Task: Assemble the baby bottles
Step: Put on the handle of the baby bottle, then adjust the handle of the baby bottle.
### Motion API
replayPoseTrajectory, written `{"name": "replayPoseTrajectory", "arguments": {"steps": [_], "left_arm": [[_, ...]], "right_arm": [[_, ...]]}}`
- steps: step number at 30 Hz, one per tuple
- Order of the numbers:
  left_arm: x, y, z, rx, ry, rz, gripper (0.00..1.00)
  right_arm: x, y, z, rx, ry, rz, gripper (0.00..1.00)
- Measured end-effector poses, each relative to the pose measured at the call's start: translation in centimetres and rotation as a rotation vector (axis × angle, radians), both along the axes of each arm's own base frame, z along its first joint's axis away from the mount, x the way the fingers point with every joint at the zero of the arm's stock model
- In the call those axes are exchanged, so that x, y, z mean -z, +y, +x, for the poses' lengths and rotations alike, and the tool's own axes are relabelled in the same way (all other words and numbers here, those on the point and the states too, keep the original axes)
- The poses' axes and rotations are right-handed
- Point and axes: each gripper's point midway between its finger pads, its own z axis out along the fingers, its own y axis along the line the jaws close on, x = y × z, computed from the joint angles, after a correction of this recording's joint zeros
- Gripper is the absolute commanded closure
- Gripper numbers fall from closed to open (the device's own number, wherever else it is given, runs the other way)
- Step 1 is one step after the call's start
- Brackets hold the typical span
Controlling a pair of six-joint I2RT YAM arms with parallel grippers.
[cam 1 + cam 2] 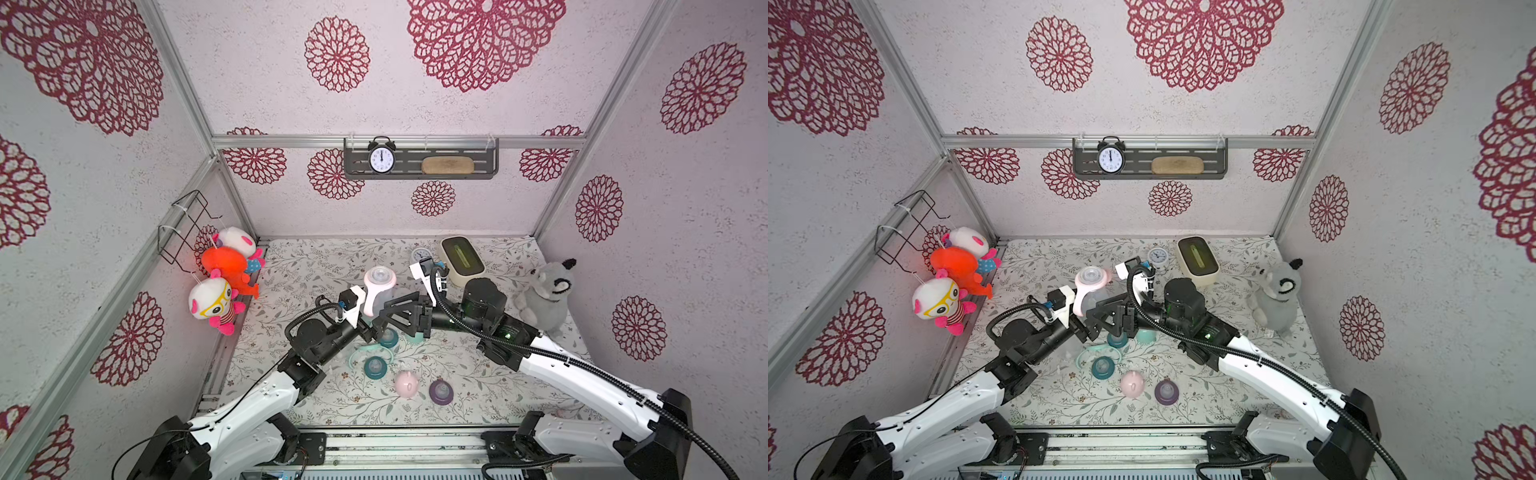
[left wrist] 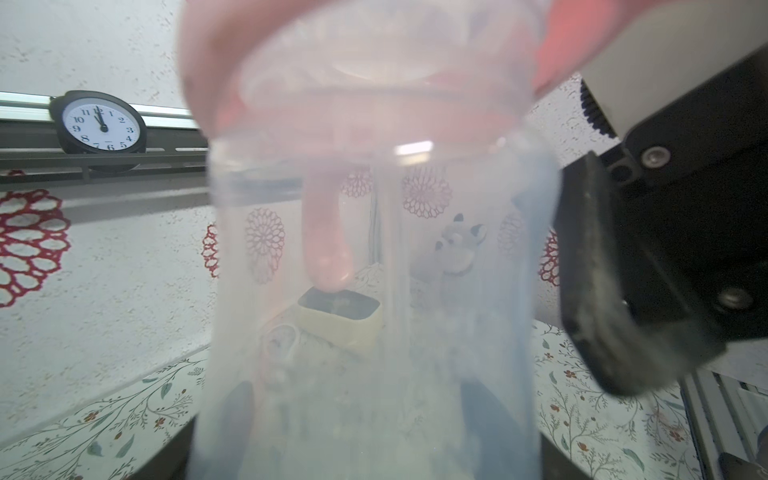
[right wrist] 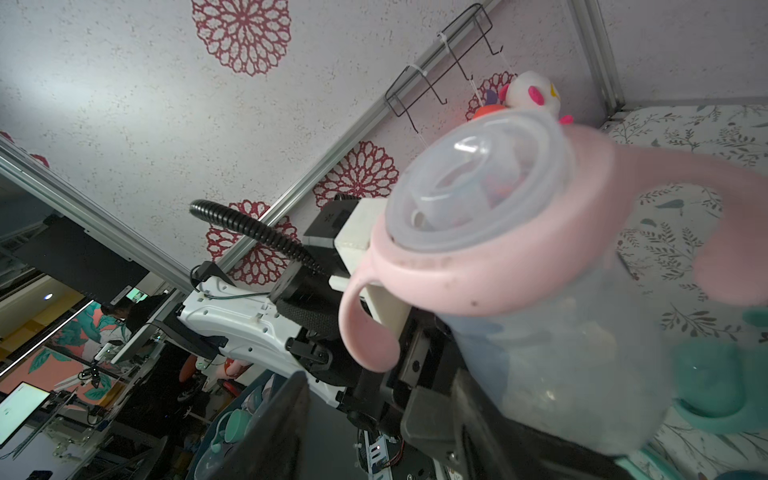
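In both top views the pink-ringed bottle (image 1: pixel 379 291) is held roughly upright over the table (image 1: pixel 478 382), a little toward 12 o'clock from its middle. The left gripper (image 1: pixel 368 322) is clamped on its clear lower body from 7 o'clock. The right gripper (image 1: pixel 392 313) sits just beside it at 4 o'clock, jaws parted and empty. The purple collar (image 1: pixel 441 391) lies near the 6 o'clock edge, with the pink cap (image 1: pixel 406 384) just beside it at 9 o'clock. In the left wrist view the bottle (image 2: pixel 374 270) fills the frame, and one pad (image 2: pixel 590 274) of the right gripper is close to its wall; whether they touch I cannot tell. In the right wrist view the pink ring (image 3: pixel 478 274) looks seated level on the neck, under a clear cap, and nothing sits between the right fingers (image 3: pixel 286 424). The step, I judge, is taking hold of the bottle with the right gripper. Move the right gripper in to the bottle and close it there, then turn while the left gripper holds firm.
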Motion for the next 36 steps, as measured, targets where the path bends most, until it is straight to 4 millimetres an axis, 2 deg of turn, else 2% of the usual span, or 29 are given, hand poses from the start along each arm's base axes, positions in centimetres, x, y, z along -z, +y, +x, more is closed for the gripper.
{"name": "replayPoseTrajectory", "arguments": {"steps": [16,24,28,36], "left_arm": [[0.5,0.8,1.1,-0.087,0.019,-0.001,1.0],[0.5,0.9,1.1,-0.091,0.02,-0.002,1.0],[0.5,0.8,1.1,-0.088,0.019,-0.001,1.0],[0.4,0.8,1.0,-0.087,0.019,-0.001,1.0]], "right_arm": [[-0.5,2.2,-0.4,0.033,-0.131,-0.059,0.46],[1.0,3.9,0.0,0.053,-0.166,-0.122,0.49],[1.5,4.1,0.3,0.067,-0.176,-0.139,0.51],[1.3,4.1,0.6,0.084,-0.199,-0.138,0.53]]}}
